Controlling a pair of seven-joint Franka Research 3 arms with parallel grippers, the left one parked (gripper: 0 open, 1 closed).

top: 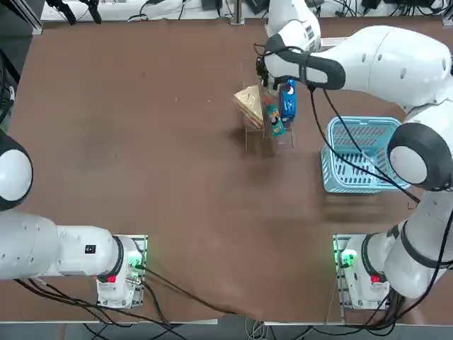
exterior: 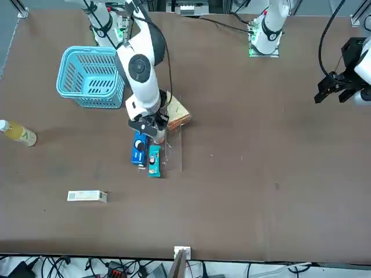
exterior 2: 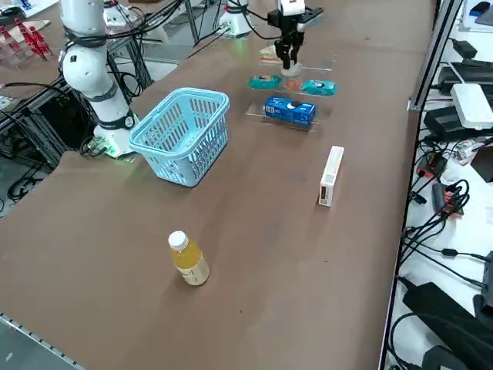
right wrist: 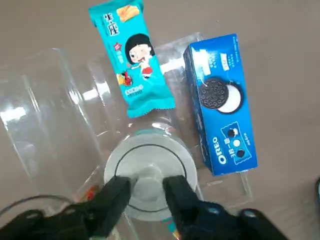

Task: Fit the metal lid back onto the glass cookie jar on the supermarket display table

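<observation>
Over display table [top: 141,142], hand [right wrist: 148,189] opens over metal lid [right wrist: 150,165].

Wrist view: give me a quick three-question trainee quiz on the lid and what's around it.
1. True or false: the right gripper has its fingers on the lid.
2. Which box lies beside the lid: A) blue Oreo box B) red cereal box C) green tea box?
3. Fill in: the teal snack packet lies on a clear ___ tray.

Key: 1 false; 2 A; 3 plastic.
</observation>
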